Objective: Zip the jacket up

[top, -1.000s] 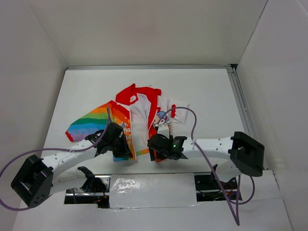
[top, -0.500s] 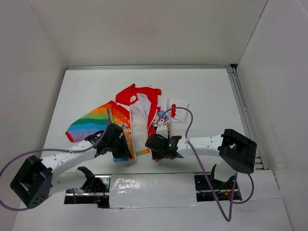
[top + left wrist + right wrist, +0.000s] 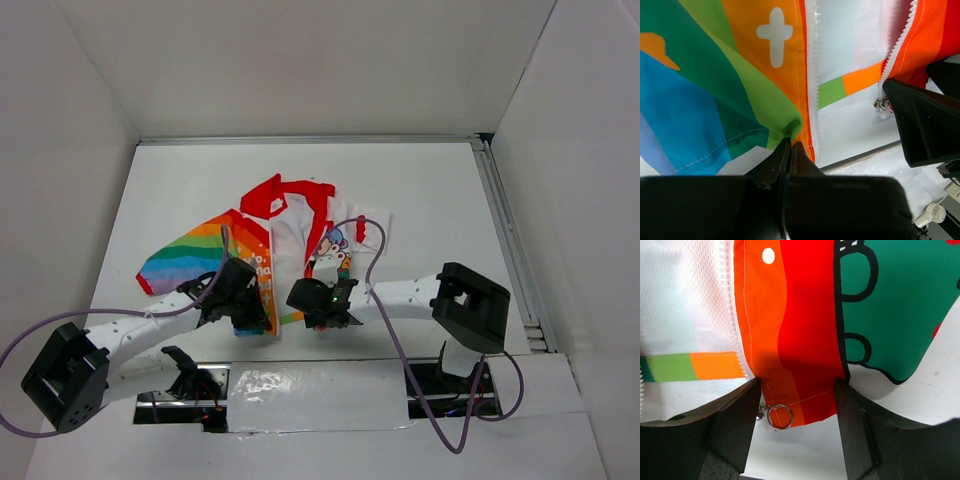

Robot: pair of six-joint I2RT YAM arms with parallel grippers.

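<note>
While the left gripper clamps the mid-table jacket at its 7 o'clock hem corner, the right gripper straddles the 6 o'clock hem, jaws apart; it should close squarely beside the slider ring.

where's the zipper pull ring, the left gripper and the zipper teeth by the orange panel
zipper pull ring (image 3: 769,418): right wrist view, the metal loop's left rim.
left gripper (image 3: 791,146): left wrist view, where the shut fingertips meet.
zipper teeth (image 3: 814,75): left wrist view, the white row beside the orange edge.
</note>
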